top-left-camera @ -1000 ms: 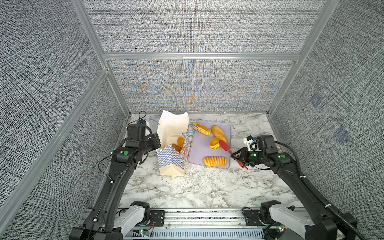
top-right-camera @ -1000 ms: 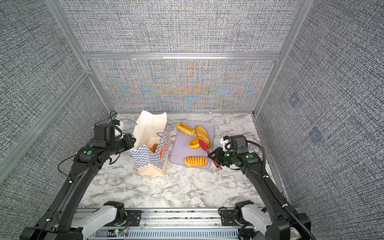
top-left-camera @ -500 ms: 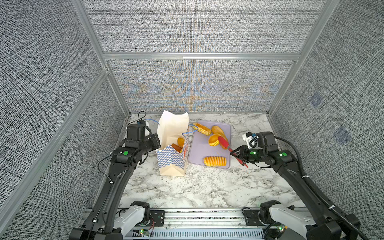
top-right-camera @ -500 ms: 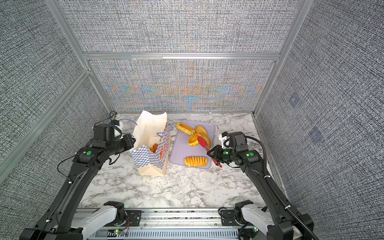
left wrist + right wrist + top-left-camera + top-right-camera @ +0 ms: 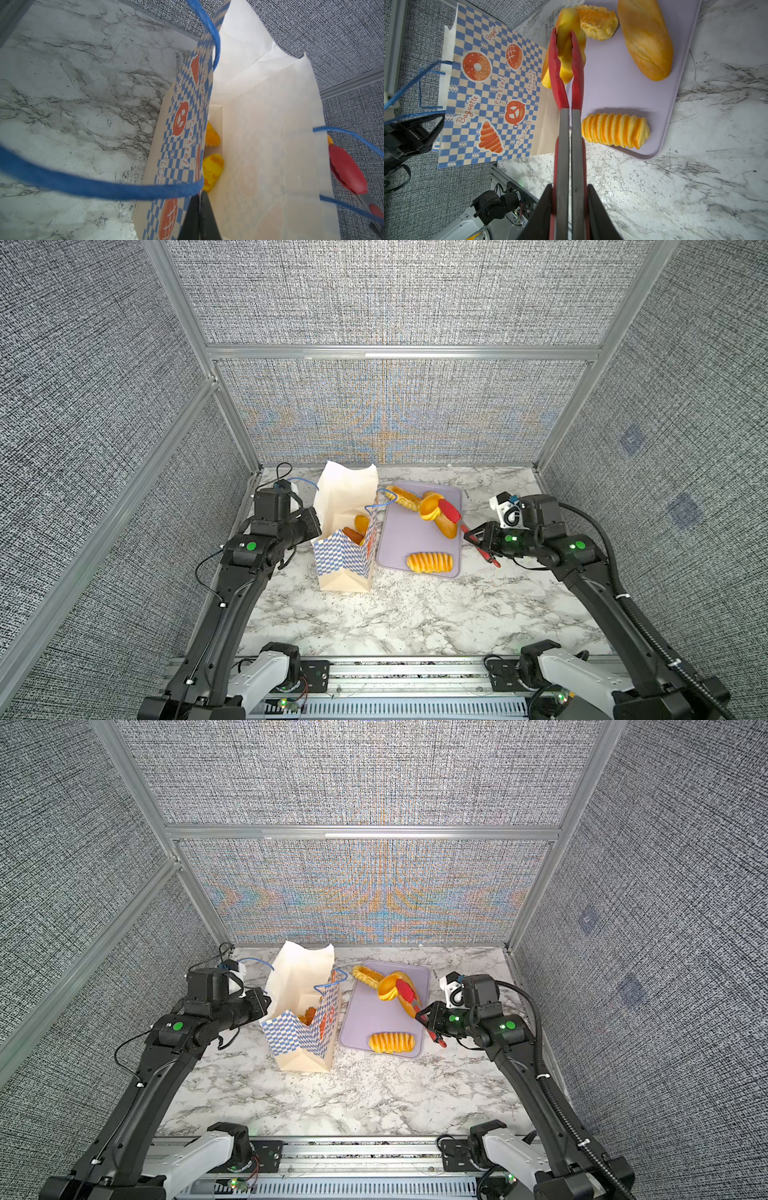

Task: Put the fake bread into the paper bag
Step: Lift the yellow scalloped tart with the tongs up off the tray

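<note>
Lifted off tray in the last second: fake bread bun, pinched ahead of right end effector in red tongs clamped there, apparently short of paper bag pinched by closed left end effector.

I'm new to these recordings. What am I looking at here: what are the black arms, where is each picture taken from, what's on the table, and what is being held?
Two black robot arms stand at a marble table, each ending in a two-fingered gripper. The two wide pictures come from one camera head overhead. The two close-ups come from cameras on the arms' wrists.

The left gripper is shut on the rim of the paper bag. Some fake bread already lies inside the bag.

The right gripper is shut on red tongs, which pinch a yellow pastry over the lavender tray.

On the tray lie a ribbed roll, a long loaf and a third pastry.
</note>
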Controlling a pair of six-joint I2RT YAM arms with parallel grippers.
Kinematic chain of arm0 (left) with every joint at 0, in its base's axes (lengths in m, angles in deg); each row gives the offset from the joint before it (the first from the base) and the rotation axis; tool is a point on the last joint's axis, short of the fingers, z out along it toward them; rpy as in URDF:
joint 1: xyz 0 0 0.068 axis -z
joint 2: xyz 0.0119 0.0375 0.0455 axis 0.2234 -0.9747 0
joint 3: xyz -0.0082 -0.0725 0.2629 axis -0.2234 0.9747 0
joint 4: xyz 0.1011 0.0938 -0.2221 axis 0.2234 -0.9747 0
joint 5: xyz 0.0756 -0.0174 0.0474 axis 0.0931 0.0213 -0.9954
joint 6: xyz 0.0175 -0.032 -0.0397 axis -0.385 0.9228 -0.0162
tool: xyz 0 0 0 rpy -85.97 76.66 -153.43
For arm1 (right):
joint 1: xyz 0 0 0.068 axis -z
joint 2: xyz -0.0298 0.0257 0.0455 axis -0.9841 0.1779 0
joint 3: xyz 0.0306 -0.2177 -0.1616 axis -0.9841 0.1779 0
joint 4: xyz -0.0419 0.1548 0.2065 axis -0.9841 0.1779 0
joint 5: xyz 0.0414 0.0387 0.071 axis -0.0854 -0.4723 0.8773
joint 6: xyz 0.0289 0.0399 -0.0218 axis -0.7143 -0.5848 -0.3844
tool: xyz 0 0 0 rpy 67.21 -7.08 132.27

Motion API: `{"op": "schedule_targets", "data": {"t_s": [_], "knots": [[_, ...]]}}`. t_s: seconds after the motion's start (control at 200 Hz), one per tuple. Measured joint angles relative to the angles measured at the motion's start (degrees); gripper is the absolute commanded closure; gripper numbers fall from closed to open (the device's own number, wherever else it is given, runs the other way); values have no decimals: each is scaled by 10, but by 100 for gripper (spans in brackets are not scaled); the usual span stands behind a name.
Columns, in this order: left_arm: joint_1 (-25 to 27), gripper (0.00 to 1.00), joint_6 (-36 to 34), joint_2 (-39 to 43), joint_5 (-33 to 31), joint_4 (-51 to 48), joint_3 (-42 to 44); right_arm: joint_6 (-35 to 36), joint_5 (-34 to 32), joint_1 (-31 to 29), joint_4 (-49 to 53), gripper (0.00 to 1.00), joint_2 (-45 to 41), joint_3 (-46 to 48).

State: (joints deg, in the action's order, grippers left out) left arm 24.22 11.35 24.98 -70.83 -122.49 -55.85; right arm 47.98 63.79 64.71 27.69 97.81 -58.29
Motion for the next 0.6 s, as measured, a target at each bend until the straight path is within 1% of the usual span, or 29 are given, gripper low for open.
{"op": "schedule_targets", "data": {"t_s": [0.385,0.6], "knots": [[0,98,2,3,0,-2,0,22,0,-14,8,73,0,-79],[0,98,4,3,0,-2,0,29,1,-29,2,74,22,-131]]}}
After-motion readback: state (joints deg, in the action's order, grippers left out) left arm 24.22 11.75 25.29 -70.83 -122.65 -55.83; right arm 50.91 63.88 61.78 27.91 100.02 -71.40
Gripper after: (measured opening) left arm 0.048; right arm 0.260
